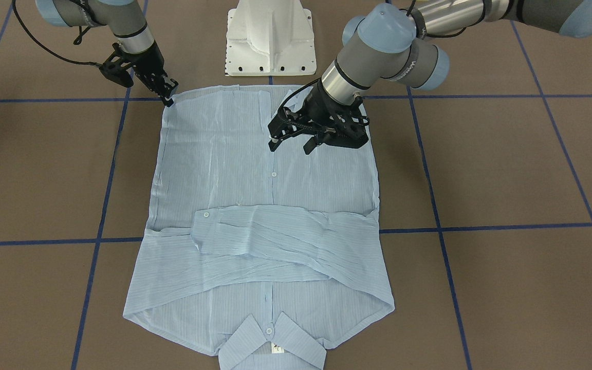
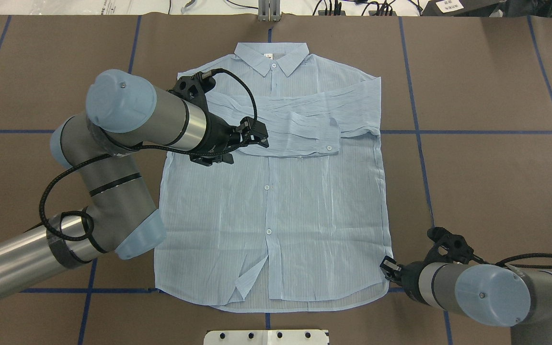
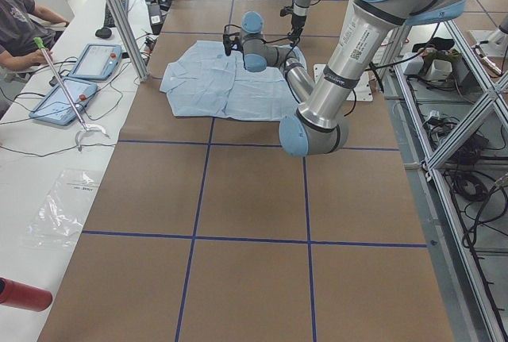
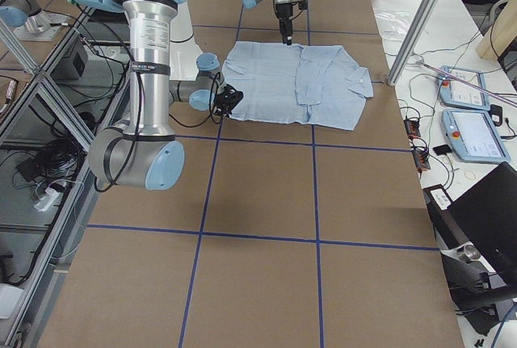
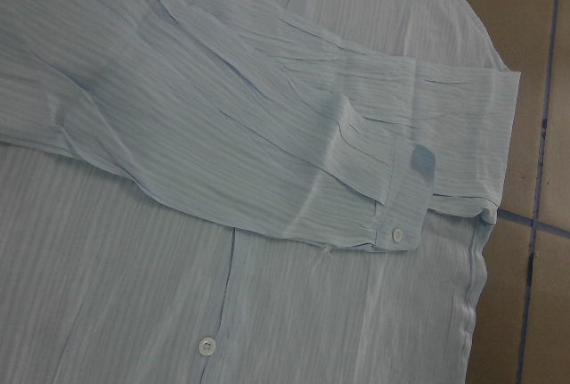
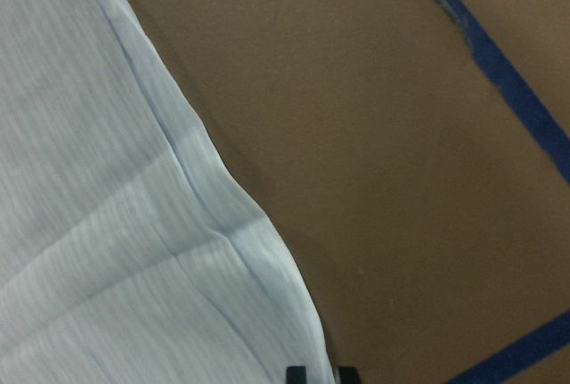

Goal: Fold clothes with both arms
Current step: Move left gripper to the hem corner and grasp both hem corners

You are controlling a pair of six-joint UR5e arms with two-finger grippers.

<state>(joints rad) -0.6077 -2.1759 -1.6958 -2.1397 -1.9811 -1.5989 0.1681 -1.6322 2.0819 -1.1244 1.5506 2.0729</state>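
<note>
With the shirt [image 2: 276, 215] flat on the worktop [image 2: 472, 182], the left claw [image 1: 291, 145] hovered spread above it and the right claw [image 1: 170, 96] met a hem corner [image 2: 380, 282], grip impossible to tell; a clean fold likely needed matched corner pinches.

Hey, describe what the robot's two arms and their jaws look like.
The left arm and right arm match: round grey and silver tube sections joined by pale-blue capped joints. A black cable loops along each. Both end in black, skeletal two-finger jaws. Small lettering runs along the silver sections.
</note>
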